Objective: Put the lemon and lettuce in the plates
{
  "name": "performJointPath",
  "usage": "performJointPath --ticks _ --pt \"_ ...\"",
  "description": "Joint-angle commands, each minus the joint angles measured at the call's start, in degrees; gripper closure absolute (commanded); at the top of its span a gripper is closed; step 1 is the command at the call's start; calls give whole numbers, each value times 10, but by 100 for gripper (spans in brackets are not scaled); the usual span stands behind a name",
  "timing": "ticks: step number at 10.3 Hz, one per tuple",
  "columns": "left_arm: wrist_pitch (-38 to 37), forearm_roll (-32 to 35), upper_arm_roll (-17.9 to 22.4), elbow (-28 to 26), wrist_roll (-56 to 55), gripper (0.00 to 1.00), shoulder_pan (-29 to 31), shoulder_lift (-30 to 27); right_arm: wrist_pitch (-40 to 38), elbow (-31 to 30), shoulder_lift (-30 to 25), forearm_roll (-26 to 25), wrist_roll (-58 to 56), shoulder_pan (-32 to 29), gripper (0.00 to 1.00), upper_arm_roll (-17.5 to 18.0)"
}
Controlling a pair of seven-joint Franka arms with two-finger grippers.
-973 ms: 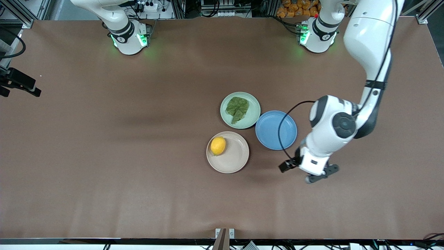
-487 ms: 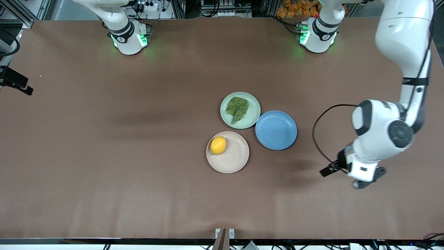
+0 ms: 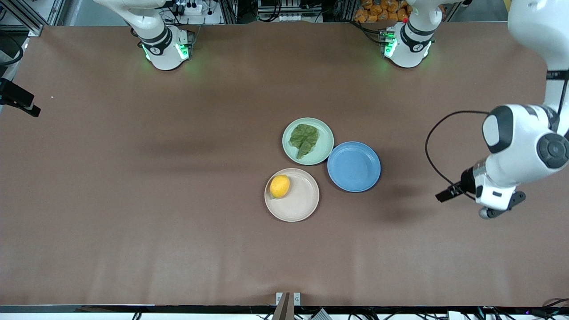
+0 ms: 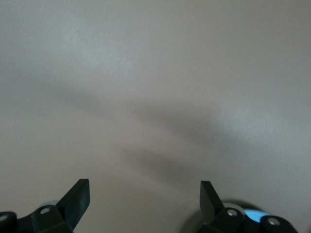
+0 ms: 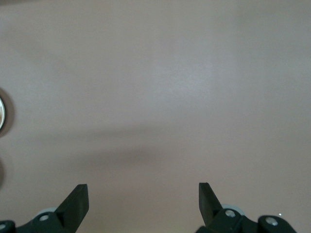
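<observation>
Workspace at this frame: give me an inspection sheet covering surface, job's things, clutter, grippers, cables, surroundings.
Surface: brown table, bare apart from three plates.
Job's things: lemon in the beige plate; lettuce in the mint plate.
Clutter: blue plate, nothing in it, beside both.
Grippers: left gripper open, holding nothing, over bare table toward the left arm's end; right gripper open, holding nothing, over bare table.
Cables: black cable looping from the left wrist.
Surroundings: frames and orange items past the table edge.
</observation>
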Motion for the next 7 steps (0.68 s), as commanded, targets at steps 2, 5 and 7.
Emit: performJointPath --ticks 2,5,7 --pt "3 2 1 -110 4 0 -11 -116 4 -11 -10 -4 4 -11 0 20" --pt "-29 2 42 -106 88 0 -63 -187 3 -9 -6 -9 4 -4 0 17" --pt "-40 1 62 -97 125 0 -88 -233 3 -8 1 -8 0 -4 0 17"
